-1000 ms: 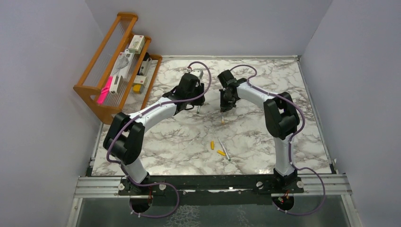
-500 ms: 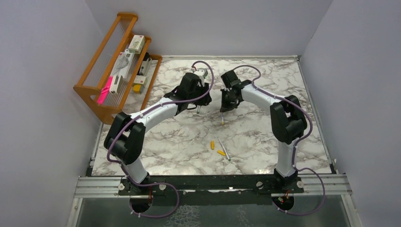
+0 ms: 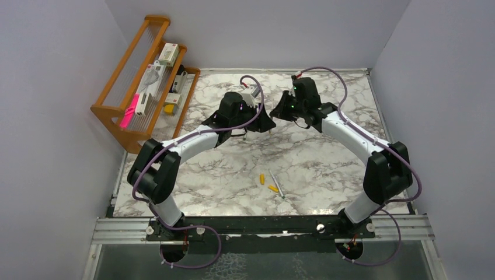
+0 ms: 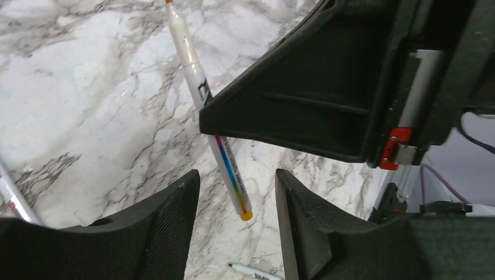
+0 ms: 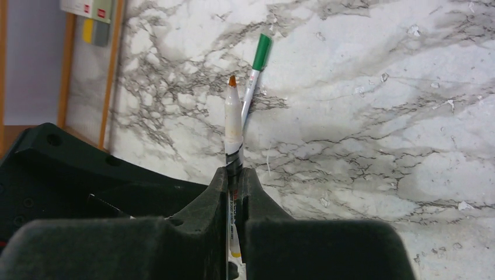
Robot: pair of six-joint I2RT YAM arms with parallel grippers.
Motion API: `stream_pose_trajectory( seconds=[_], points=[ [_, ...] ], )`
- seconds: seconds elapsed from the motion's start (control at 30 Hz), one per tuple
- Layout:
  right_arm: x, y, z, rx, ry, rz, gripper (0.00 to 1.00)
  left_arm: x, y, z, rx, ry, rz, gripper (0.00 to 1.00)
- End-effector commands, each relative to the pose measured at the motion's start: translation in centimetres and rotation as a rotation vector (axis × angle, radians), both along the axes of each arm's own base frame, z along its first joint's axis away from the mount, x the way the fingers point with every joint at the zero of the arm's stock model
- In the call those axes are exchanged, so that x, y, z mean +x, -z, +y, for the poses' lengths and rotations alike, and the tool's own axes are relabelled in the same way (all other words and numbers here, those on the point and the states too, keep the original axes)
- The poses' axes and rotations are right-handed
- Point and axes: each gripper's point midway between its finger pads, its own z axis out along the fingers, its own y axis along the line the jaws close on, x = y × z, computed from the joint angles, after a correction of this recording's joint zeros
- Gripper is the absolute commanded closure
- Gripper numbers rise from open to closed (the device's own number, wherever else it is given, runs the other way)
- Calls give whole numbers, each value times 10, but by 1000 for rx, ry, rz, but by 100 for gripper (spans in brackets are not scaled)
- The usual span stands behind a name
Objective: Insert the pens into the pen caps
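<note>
My right gripper (image 5: 233, 172) is shut on a pale pen (image 5: 233, 116) with an orange tip; the tip points away from it over the table. In the left wrist view the same pen (image 4: 195, 87) hangs slanted, its yellow end between my left gripper's (image 4: 236, 175) open jaws without touching them. In the top view the left gripper (image 3: 265, 123) and right gripper (image 3: 279, 111) meet at the back middle. A pen with a green end (image 5: 255, 73) lies on the table. Two yellow-orange caps (image 3: 262, 178) (image 3: 272, 188) and a third pen (image 3: 276, 184) lie at the front middle.
A wooden rack (image 3: 140, 76) stands at the back left with boxes and a pink marker (image 3: 129, 111). The walls close in at left, back and right. The marble table (image 3: 327, 163) reaches to the arm bases.
The right arm has swung back and turned its gripper, with the pen, to face left. The left gripper has turned right toward it, so the pen's end now sits between its jaws.
</note>
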Motion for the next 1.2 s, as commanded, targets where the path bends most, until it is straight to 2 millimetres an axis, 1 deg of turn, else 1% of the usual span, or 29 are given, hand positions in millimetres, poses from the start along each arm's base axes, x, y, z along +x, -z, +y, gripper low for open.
stream_pose_trajectory(
  seconds=[0.0,0.13,0.2,0.3,0.4,0.5,0.57,0.67,0.8,0.83,0.87,0.9,1.03,1.07,1.17],
  points=[
    [4,-47,11,169,-21,-130,99,-16,-54,-15,-155,120,-95,47],
    [-1,-66,10,213,-22,-179,99,-19,-66,-19,-205,156,-106,47],
    [-4,-77,10,231,-25,-207,99,-20,-68,-21,-218,171,-108,47],
    [-10,-87,11,257,-41,-225,99,-19,-69,-21,-224,166,-107,47],
    [-17,-93,10,274,-53,-231,99,-13,-67,-17,-215,119,-113,47],
    [-23,-96,9,281,-60,-238,99,-10,-71,-15,-216,98,-124,48],
    [-28,-97,10,296,-76,-233,99,-11,-74,-15,-224,104,-125,54],
    [-35,-96,12,321,-96,-229,99,-10,-80,-17,-245,101,-128,66],
    [-39,-94,9,320,-90,-231,99,-7,-87,-17,-257,85,-138,76],
    [-40,-95,9,319,-92,-234,99,-7,-88,-17,-260,89,-140,83],
    [-41,-95,8,319,-95,-236,99,-8,-88,-18,-263,95,-136,94],
    [-41,-97,8,319,-97,-242,99,-8,-89,-20,-267,104,-135,100],
    [-39,-103,5,305,-84,-266,99,-10,-88,-23,-275,135,-134,100],
    [-37,-105,3,297,-75,-273,97,-11,-87,-23,-271,141,-138,100],
    [-32,-113,-4,262,-42,-300,79,-11,-84,-22,-262,156,-147,100]
  ],
)
